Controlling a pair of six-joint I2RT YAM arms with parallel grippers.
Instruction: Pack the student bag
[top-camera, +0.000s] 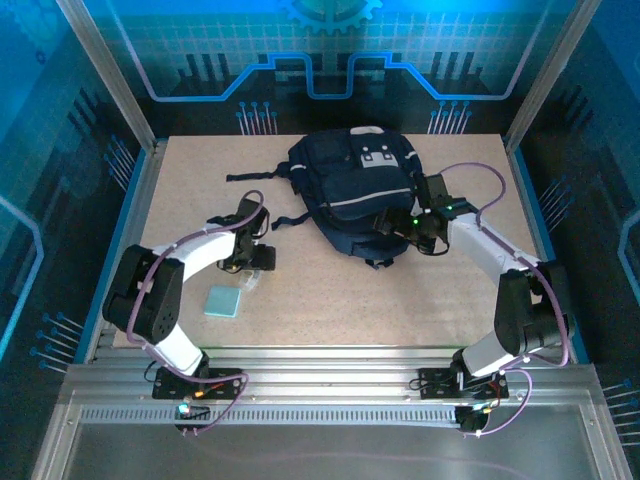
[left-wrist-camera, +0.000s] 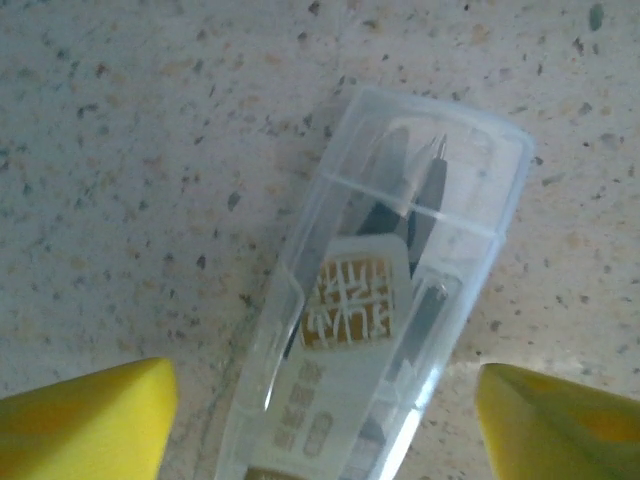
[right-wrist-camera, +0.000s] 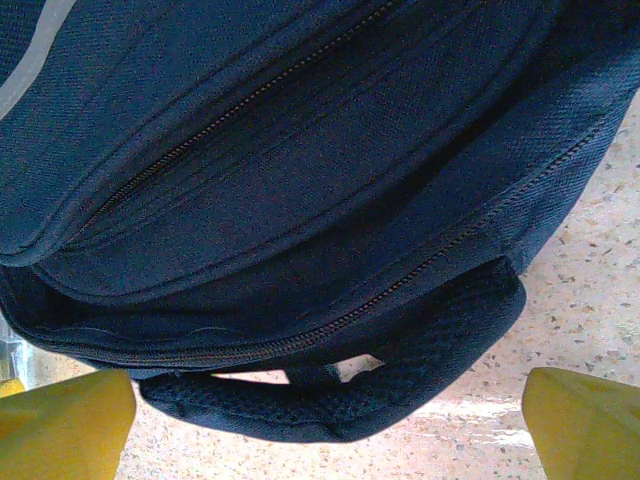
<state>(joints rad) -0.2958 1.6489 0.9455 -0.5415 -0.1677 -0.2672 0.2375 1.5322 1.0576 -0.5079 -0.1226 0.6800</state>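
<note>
Student bag (top-camera: 355, 190) lay flat at rear-centre of table (top-camera: 330, 305), right gripper (right-wrist-camera: 325, 425) spread wide at its mesh handle (right-wrist-camera: 400, 375), left gripper (left-wrist-camera: 325, 418) spread astride clear pen case (left-wrist-camera: 400, 260), fingers (left-wrist-camera: 90, 415) off its sides.

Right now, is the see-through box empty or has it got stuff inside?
It has stuff inside. Through the clear case you can see dark pens and a printed label.
</note>
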